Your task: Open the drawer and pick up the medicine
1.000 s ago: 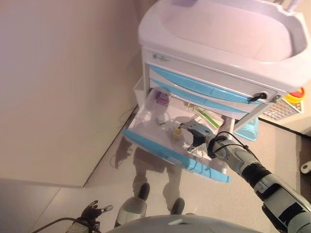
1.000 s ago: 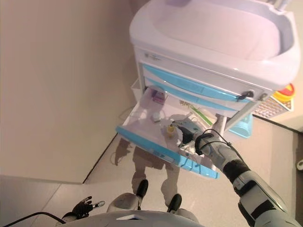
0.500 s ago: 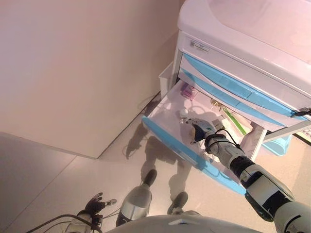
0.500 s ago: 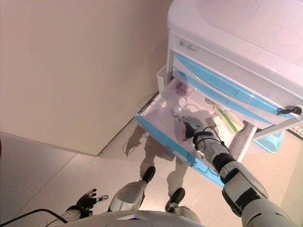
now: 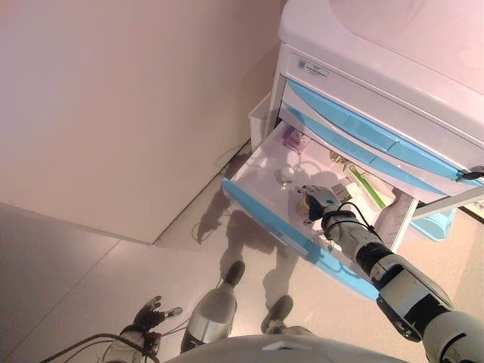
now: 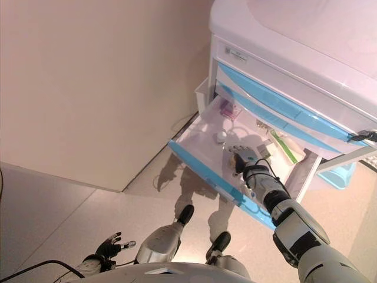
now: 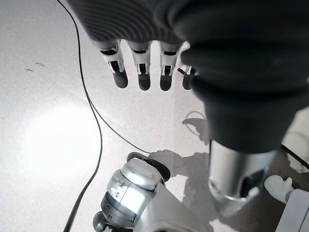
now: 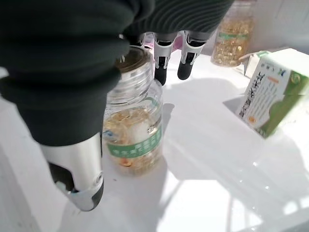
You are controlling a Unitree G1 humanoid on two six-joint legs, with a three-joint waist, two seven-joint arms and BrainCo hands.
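Note:
The lowest drawer (image 5: 266, 223) of the white cart stands pulled out, its blue front toward me. My right hand (image 5: 321, 200) reaches down into it. In the right wrist view a clear medicine bottle (image 8: 133, 133) of yellow capsules with a green label stands upright under that hand. The thumb (image 8: 79, 171) is beside the bottle and the straight fingers (image 8: 169, 63) extend past its lid; the hand is open. A second capsule bottle (image 8: 232, 38) stands farther back. My left hand (image 5: 150, 313) hangs low by the floor, fingers spread and holding nothing.
A white-and-green box (image 8: 268, 96) lies next to the bottle. The drawer also holds a purple box (image 5: 293, 140) and a small white-capped vial (image 5: 286, 175). Two shut blue drawers (image 5: 355, 125) sit above. A wall (image 5: 113, 113) stands to the left, and a blue bin (image 5: 435, 224) hangs on the cart's right.
The camera has swung since a second ago, so the cart now sits farther right. My right hand stays in the drawer and its fingers are still open.

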